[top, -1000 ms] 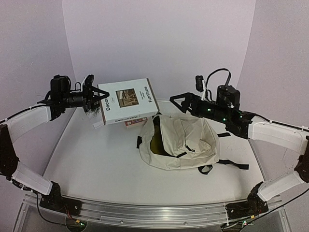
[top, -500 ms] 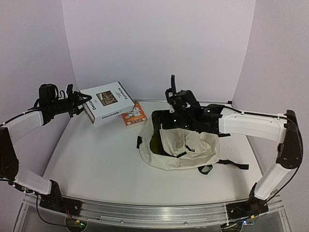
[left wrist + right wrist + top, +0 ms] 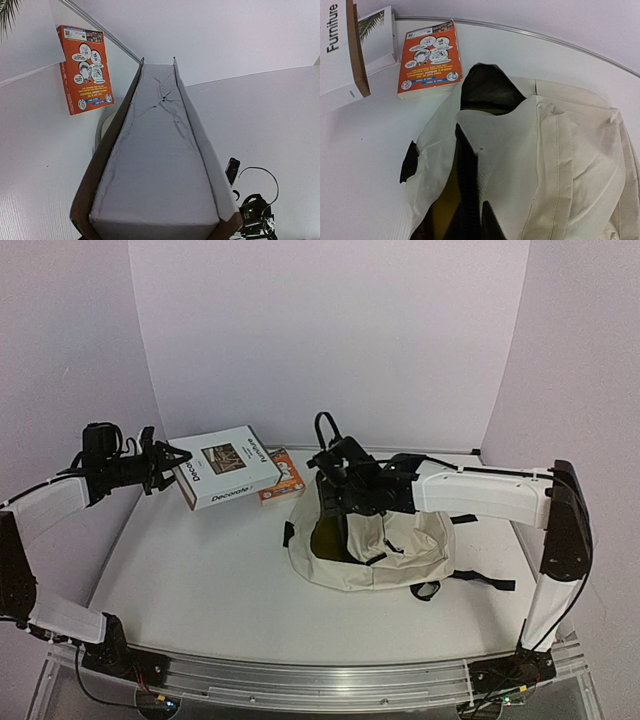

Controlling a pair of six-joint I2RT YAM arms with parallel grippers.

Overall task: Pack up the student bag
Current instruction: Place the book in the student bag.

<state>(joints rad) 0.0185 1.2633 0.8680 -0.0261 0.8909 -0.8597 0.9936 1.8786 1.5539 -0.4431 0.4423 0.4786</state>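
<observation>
Left gripper [image 3: 168, 462]: fingers clamped on one short edge of the white book [image 3: 222, 468]. The book sticks straight out from the fingers, its cover tilted up toward the room. The spine reads "Decorate" and the cover "Furniture". I cannot tell whether its far corner touches the table [image 3: 200, 570].

Orange book [image 3: 283, 476]: lies flat on the table just past the far end of the white book, a little to one side of the left fingers' line. Cartoon cover faces up.

Right gripper [image 3: 335, 478]: arm stretched in across the table, fingers pointing down at the mouth of the bag [image 3: 395, 540]. The fingers are drawn nearly together, pinching the black-zippered rim of the opening. The cloth rises to a peak right at the fingers.

The rest of the bag lies slumped on the table below and behind the right fingers, with its body trailing off toward the right arm's side. The mouth gapes beside the fingers on the side facing the orange book. It is dark inside, with a yellow patch [image 3: 442, 202] showing low in the opening. A black strap [image 3: 480, 582] lies on the table at the end farthest from the fingers.

The orange book sits just beside the mouth, near the right fingers. I cannot tell whether it touches the cloth.
</observation>
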